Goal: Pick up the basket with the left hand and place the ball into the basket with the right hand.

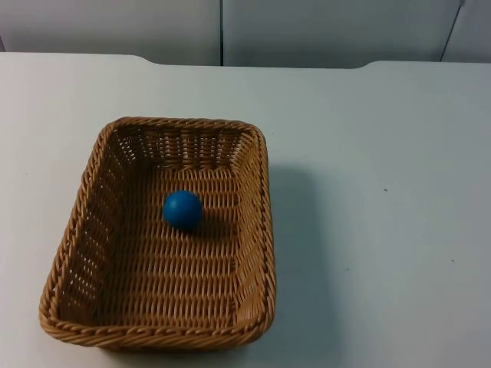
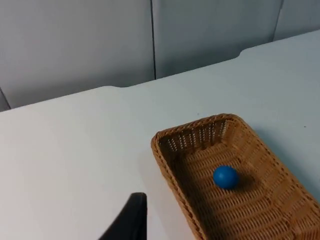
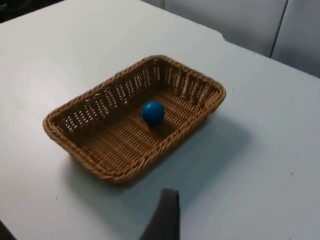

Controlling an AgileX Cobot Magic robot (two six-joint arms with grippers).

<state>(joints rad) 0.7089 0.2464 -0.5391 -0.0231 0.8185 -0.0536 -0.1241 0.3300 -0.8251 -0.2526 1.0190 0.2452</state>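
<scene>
We see the blue ball (image 1: pixel 182 209) lying inside the woven basket (image 1: pixel 253 230), on its floor, a little above the centre of the basket in the top view and nearer its far short wall than its near one. The ball touches the wicker bottom and stands clear of all four walls. From the left wrist view the ball (image 2: pixel 225 177) sits in the middle of the basket floor, with the basket's rim (image 2: pixel 165 165) running beside it; from the right wrist view the ball (image 3: pixel 153 112) lies closer to the far end of the basket (image 3: pixel 100 167).

The basket rests flat on the white worktop (image 1: pixel 383 192), in the lower left of the top view, its long sides running up and down the frame. It casts a soft shadow to its right.

One dark fingertip of the left hand (image 2: pixel 131 220) shows just beside the basket's near corner, above the bare worktop and not touching the rim. One fingertip of the right hand (image 3: pixel 164 216) shows over the worktop near the basket's long side, apart from it. We cannot tell whether either hand is open or closed. Neither grips the basket or the ball.

Beyond the worktop's far edge stands the grey partition wall (image 1: pixel 322 31).
</scene>
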